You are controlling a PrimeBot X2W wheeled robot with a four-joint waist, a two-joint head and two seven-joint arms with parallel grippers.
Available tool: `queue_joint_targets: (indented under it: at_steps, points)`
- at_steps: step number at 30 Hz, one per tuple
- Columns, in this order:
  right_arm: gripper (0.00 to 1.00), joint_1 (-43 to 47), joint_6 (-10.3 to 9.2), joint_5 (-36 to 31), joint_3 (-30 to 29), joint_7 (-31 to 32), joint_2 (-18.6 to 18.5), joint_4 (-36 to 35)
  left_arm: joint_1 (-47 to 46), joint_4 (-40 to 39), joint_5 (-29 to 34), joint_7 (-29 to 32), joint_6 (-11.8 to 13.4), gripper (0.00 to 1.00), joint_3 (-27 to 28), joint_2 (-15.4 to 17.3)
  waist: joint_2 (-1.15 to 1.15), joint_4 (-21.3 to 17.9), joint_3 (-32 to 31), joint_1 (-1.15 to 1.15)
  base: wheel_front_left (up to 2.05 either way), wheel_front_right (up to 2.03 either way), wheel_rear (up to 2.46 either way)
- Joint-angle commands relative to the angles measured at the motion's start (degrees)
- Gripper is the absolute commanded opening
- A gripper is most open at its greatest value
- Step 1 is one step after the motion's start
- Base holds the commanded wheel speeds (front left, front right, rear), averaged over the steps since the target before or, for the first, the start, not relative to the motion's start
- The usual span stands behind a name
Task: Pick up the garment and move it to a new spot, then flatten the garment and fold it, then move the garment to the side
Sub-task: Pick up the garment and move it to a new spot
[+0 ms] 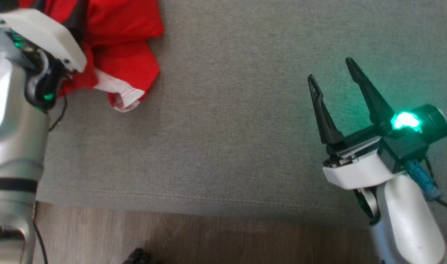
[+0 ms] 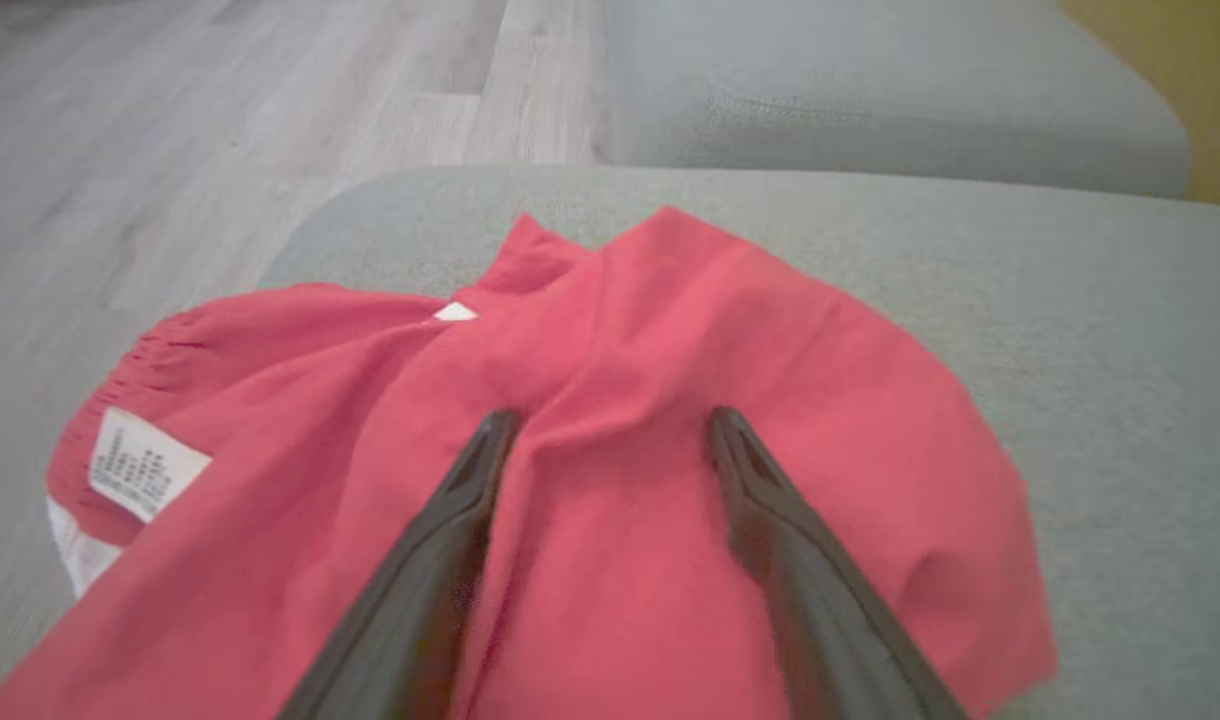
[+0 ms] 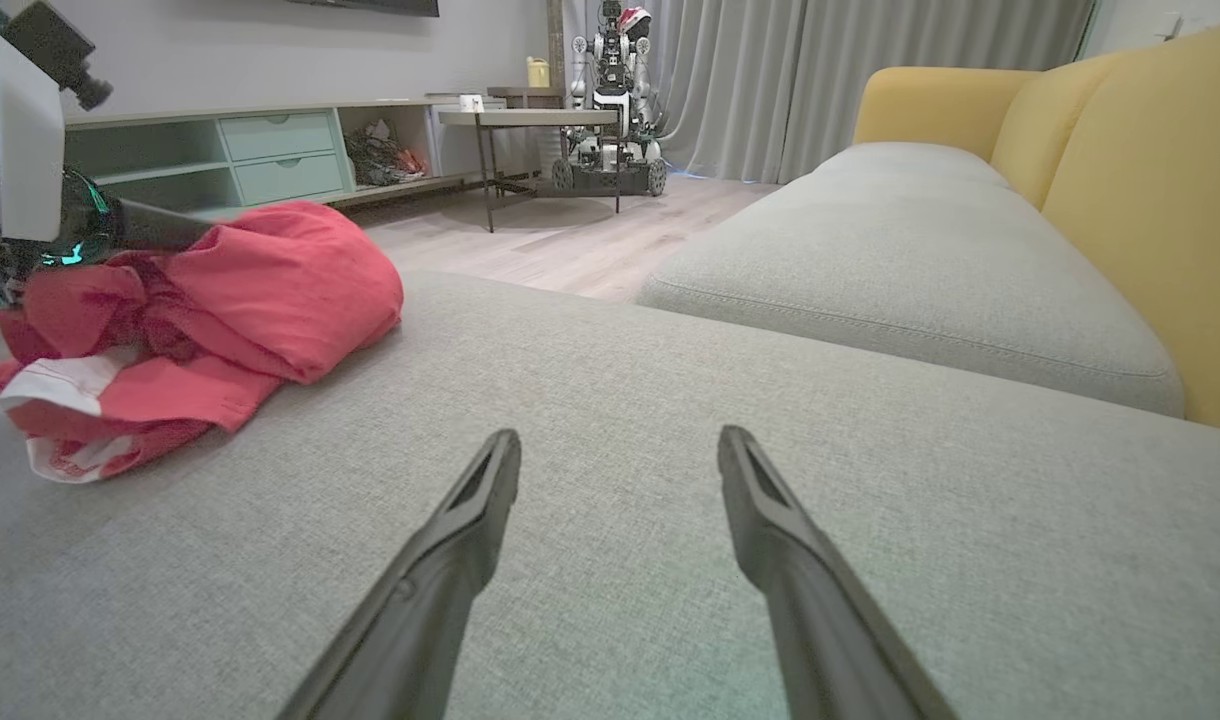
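The garment (image 1: 124, 44) is red cloth with a white lining, lying crumpled at the far left of the grey cushion (image 1: 227, 121). In the left wrist view the garment (image 2: 610, 480) has a white label near its elastic waist, and my left gripper (image 2: 610, 425) stands open just over a ridge of the cloth, its fingers spread to either side. In the right wrist view the garment (image 3: 200, 310) is a heap at the left. My right gripper (image 1: 329, 71) hovers open over bare cushion at the right, far from the cloth; in its own view the right gripper (image 3: 620, 445) holds nothing.
The cushion's front seam runs above a wooden floor (image 1: 209, 238). A second grey seat cushion (image 3: 910, 280) with a yellow backrest (image 3: 1150, 180) lies beyond. Farther off stand a cabinet (image 3: 270, 150), a small table (image 3: 530, 120) and another robot (image 3: 610, 100).
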Motion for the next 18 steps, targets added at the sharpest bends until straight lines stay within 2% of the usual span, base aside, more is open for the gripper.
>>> queue_joint_targets:
  at_steps: [1, 7, 8, 9, 10, 18]
  points:
    - [1.00, -1.50, -0.01, -0.07, 1.69, -0.37, 0.27, -2.46, -3.17, -0.03, -0.47, 0.62, 0.02, 1.00, 1.22, 3.59, 0.00, -1.22, 1.30, -0.01, 0.00, 0.00, 0.00]
    - [1.00, -2.33, -0.01, -0.05, 1.85, -0.37, 0.27, -2.67, -6.81, 7.17, -1.82, 2.34, 0.02, 1.00, -0.85, 4.20, 0.00, -2.21, 2.43, -0.01, 0.00, 0.00, 0.00]
    - [1.00, -2.43, -0.01, -0.03, 1.83, -0.37, 0.27, -2.70, -7.18, 8.06, -2.08, 2.12, 0.02, 0.80, -1.11, 4.29, 0.00, -2.30, 2.55, -0.01, 0.00, 0.00, 0.00]
    - [1.00, -2.52, -0.01, -0.01, 1.83, -0.37, 0.27, -2.70, -7.47, 8.91, -2.32, 1.74, 0.02, 0.24, -1.31, 4.36, 0.00, -2.36, 2.62, -0.01, 0.00, 0.00, 0.00]
    - [1.00, -2.58, -0.01, 0.01, 1.82, -0.37, 0.27, -2.69, -7.66, 9.69, -2.56, 1.28, 0.02, 0.00, -1.53, 4.36, 0.00, -2.39, 2.63, -0.01, 0.00, 0.00, 0.00]
    - [1.00, -2.35, -0.01, -0.23, 1.18, -0.37, 0.27, -2.15, -8.15, 11.64, -5.25, -3.41, 0.02, 0.00, -4.83, 4.42, 0.00, -1.29, 0.78, -0.01, 0.00, 0.00, 0.00]
